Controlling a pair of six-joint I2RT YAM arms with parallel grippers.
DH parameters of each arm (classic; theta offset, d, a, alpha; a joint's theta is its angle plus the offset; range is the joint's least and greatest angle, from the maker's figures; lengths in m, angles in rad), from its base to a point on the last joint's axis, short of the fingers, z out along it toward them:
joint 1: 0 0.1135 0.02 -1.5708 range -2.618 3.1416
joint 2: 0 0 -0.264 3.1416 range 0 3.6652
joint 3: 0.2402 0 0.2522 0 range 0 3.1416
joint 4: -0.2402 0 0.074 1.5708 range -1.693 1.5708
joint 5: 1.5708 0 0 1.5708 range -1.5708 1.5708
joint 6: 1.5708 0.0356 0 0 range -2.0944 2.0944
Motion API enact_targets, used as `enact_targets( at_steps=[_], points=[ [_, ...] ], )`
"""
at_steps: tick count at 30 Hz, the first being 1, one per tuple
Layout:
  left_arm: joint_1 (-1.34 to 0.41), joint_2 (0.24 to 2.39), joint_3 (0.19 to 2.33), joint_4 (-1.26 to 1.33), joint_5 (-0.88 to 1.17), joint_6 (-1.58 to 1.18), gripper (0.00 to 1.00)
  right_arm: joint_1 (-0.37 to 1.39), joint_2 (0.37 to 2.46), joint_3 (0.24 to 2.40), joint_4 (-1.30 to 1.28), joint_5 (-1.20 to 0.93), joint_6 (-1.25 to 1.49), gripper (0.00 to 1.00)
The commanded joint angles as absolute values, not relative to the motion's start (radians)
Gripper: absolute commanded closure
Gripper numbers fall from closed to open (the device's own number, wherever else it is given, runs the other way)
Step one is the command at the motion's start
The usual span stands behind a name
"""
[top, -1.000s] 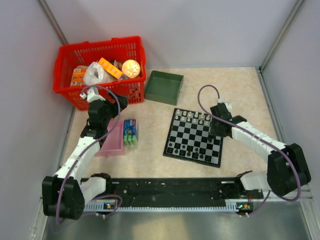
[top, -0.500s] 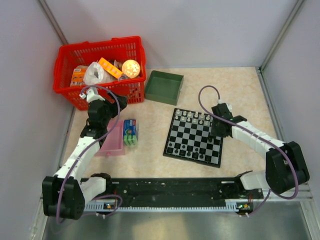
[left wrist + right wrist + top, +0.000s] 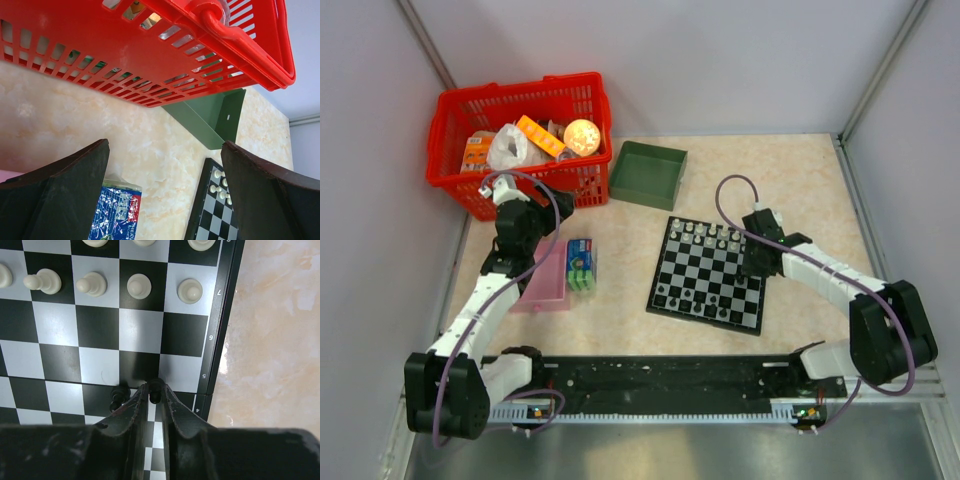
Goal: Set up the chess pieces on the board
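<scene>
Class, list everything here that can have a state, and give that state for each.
left gripper, open, holding nothing.
right gripper, closed on a black chess piece.
black chess piece, gripped, over the board.
white pawns, standing in a row.
red basket, loaded with goods.

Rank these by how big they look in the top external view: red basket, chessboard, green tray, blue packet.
1. red basket
2. chessboard
3. green tray
4. blue packet
None look alike enough to tie.

Table (image 3: 800,180) with board (image 3: 710,272), basket (image 3: 585,180), green tray (image 3: 650,165)
</scene>
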State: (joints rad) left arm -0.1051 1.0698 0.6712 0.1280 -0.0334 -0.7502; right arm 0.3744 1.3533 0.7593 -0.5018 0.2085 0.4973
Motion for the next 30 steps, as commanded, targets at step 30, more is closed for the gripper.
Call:
enact_targets(
  at_steps=[30],
  points=[
    [-0.1,1.066,0.663,0.195,-0.005,-0.761,0.01,0.607,1.066,0.677,-0.686,0.225,0.689,0.99]
  ],
)
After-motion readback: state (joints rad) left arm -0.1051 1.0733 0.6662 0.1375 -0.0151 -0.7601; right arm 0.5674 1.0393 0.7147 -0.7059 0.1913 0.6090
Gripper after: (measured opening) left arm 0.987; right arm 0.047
